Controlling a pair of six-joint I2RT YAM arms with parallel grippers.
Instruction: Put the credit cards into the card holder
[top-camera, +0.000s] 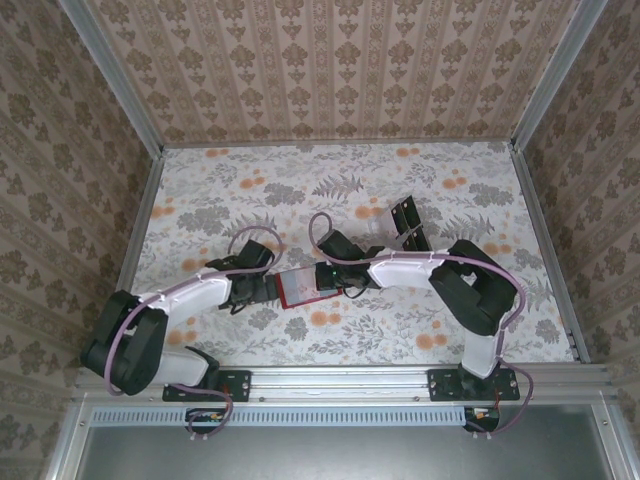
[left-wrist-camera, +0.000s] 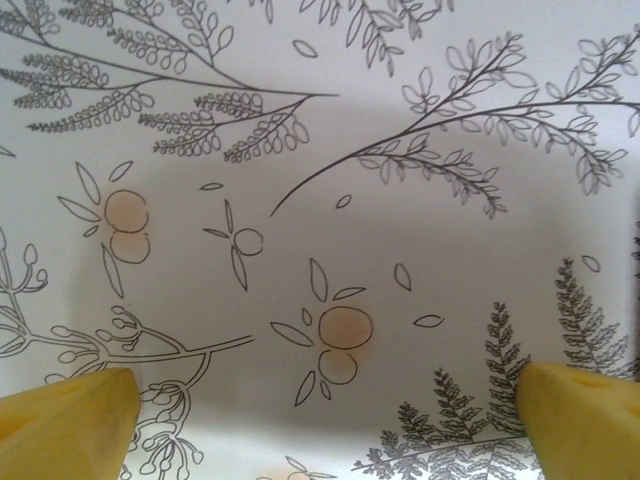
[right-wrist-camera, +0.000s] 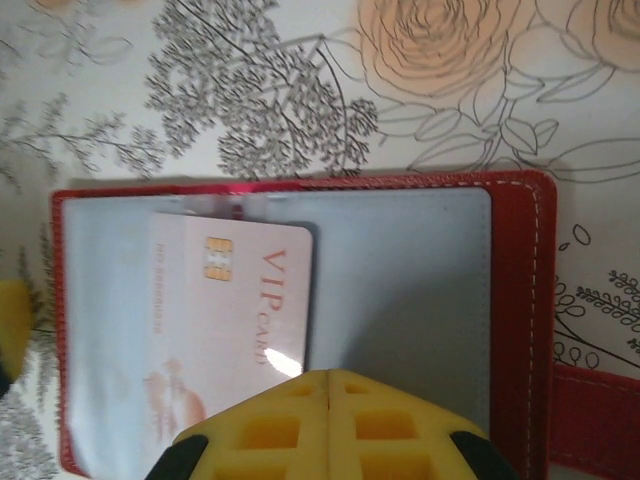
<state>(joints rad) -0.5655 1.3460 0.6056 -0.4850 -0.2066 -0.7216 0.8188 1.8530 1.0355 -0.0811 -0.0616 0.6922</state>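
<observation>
- left arm: base at near left edge, elbow folded out to left, forearm reaching right toward table centre
- left gripper: aimed down at table, yellow fingers spread wide apart
- right arm: base at near right edge, elbow bent out on right, forearm reaching left toward centre
- right gripper: aimed down, yellow finger pads pressed together, seam between them closed
- both grippers near each other at mid-table, wrists facing
</observation>
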